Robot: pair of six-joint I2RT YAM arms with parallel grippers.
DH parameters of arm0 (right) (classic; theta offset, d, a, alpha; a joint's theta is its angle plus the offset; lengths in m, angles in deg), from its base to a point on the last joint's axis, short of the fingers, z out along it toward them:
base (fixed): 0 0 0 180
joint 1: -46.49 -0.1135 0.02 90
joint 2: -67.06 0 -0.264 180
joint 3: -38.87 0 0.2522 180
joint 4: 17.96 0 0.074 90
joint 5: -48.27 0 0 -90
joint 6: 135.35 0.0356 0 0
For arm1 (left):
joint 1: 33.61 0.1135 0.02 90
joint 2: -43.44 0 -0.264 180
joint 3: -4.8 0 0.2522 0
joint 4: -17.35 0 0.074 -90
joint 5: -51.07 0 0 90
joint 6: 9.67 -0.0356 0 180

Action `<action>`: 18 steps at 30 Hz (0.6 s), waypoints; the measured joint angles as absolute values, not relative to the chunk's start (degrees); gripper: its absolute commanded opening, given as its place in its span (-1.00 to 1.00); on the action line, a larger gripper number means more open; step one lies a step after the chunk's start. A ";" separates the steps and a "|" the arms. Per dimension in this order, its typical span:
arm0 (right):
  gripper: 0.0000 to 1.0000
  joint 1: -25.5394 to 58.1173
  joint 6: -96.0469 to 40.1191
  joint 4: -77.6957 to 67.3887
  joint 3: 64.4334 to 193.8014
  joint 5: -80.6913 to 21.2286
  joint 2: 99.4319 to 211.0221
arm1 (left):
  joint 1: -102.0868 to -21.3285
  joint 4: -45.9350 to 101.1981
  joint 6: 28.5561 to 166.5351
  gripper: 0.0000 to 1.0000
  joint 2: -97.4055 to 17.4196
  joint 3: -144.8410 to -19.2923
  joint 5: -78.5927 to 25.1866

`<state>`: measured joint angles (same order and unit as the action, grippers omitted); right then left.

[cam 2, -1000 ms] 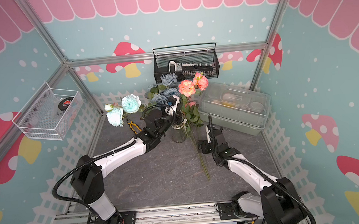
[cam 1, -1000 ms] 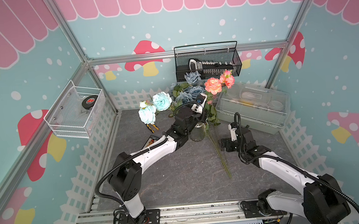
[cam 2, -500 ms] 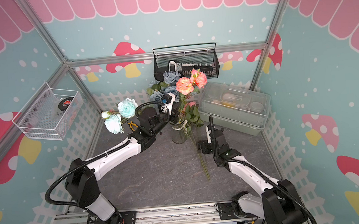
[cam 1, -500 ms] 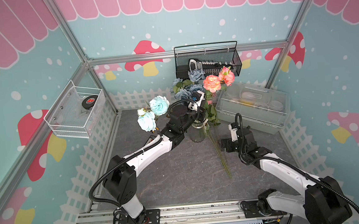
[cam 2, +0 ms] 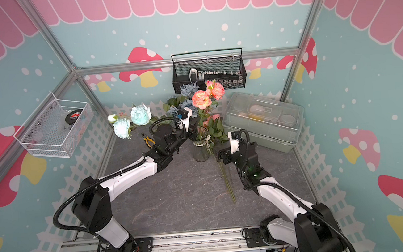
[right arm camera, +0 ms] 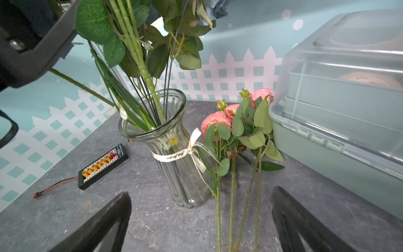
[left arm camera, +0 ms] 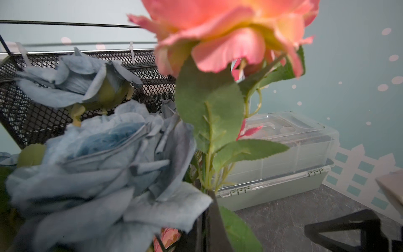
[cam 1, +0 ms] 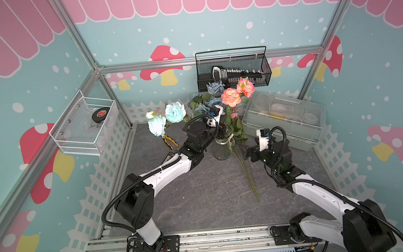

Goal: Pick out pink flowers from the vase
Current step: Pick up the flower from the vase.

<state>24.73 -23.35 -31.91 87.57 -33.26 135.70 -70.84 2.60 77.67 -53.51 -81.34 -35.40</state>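
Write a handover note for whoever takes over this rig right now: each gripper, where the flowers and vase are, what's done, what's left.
Left gripper: shut on the stem of the tall pink roses, just above the vase rim; not yet lifted clear.
Right gripper: open, empty, low beside the vase.
Done: several pink rose stems lie on the table between vase and plastic box.
Left: pull out the tall pink roses; blue-grey roses and aqua blooms stay in.
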 measured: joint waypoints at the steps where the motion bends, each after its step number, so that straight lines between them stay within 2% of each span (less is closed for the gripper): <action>1: 0.88 24.69 -23.61 -33.63 88.37 -32.58 137.47 | -70.84 2.34 78.04 -1.00 -53.51 -81.23 -35.18; 18: 0.55 22.96 -28.70 -48.23 97.51 -27.16 151.90 | -70.62 0.57 80.27 -1.00 -53.53 -80.79 -32.41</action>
